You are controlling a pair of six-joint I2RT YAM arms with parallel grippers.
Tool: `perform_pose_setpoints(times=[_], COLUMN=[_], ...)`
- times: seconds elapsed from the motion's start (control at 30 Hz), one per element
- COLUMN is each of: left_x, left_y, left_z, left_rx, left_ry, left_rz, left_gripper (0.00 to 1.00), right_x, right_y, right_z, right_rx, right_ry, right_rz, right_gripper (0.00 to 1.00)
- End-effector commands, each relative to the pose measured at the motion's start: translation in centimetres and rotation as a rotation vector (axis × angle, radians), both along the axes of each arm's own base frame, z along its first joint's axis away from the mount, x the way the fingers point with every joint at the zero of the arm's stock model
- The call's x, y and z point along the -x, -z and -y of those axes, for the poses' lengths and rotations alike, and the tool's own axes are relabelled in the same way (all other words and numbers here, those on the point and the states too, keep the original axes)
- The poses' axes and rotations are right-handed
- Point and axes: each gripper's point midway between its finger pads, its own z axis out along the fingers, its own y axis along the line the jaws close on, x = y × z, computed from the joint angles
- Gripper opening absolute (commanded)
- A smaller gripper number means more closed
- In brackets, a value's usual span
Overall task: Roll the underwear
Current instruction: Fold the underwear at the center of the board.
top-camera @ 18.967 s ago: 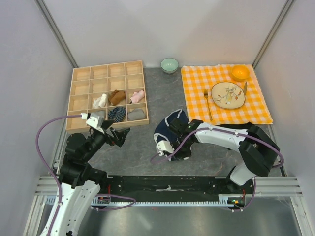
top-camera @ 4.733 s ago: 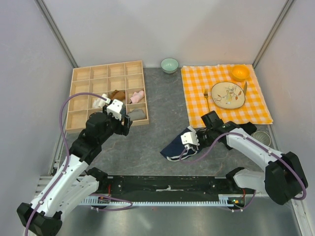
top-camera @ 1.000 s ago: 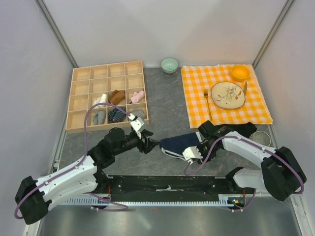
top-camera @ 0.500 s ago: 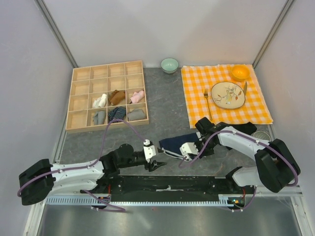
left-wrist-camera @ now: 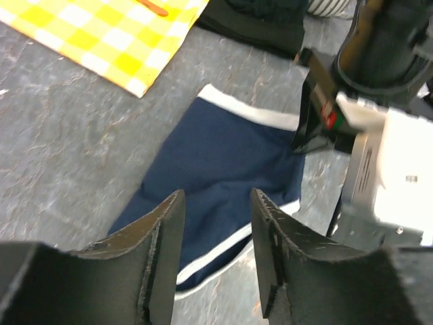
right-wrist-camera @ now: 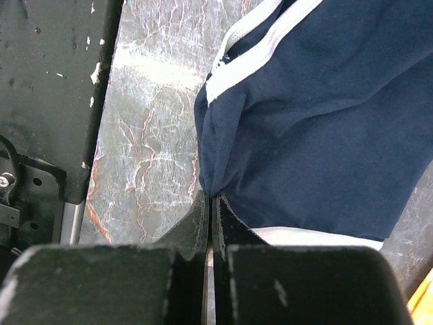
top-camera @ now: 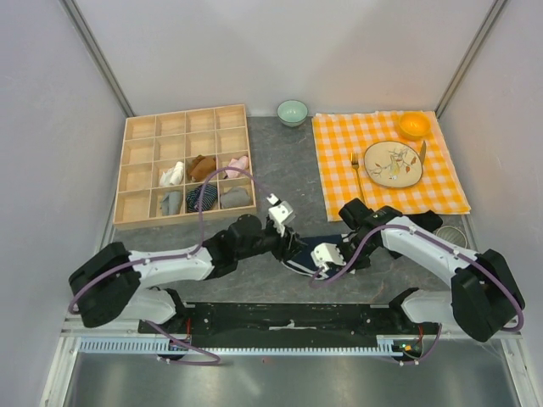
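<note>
Top external view puts the underwear (top-camera: 305, 246) on the grey table (top-camera: 280, 182), toward the near edge. It lies between your two arms and just off the near-left corner of the yellow checked cloth (top-camera: 390, 170). It shows as a dark navy patch with white trim.

Your right wrist view shows the right gripper (right-wrist-camera: 211, 206) with its jaws pressed together on a folded edge of the navy fabric. White trim runs above the pinch, and another white band shows just beside the jaws on the right.

Your left wrist view shows the left gripper (left-wrist-camera: 215, 203) with its jaws parted and nothing between them. It is held above the end of the garment where a white-trimmed hem lies on the table. The jaws do not touch the fabric. The right gripper meets the garment's right side there.
</note>
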Motion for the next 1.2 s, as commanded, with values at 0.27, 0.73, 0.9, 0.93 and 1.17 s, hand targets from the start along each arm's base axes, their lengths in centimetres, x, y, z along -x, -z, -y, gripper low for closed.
perform_pose_setpoints(times=[0.27,0.73,0.9,0.93,1.17], left_x=[0.1,-0.7,-2.0,-2.3,1.1], left_y=[5.9,10.9,6.3,5.5,1.6], left_z=[6.2,4.3,3.0,2.6,0.5], left_rx=[-0.057,-0.158,-0.039,-0.025,0.078], left_ry=[0.122,0.010,-0.062,-0.069,0.141], left_rz=[-0.264,-0.307,-0.228,-0.201,0.102], left_gripper=[0.22,0.24,0.36,0.38,0.54], right_x=[-1.9,-5.1,-6.8,-6.8,-8.4], right_y=[-1.8,-2.8,-2.5,-2.0,-2.1], right_z=[-0.4,-1.2,-1.4,-1.4,-2.2], right_rx=[-0.085,-0.168,-0.177,-0.170,-0.171], right_ry=[0.090,0.217,0.271,0.280,0.323], right_rz=[-0.001,-0.082,-0.138,-0.167,-0.232], right_gripper=[0.00,0.00,0.00,0.00,0.00])
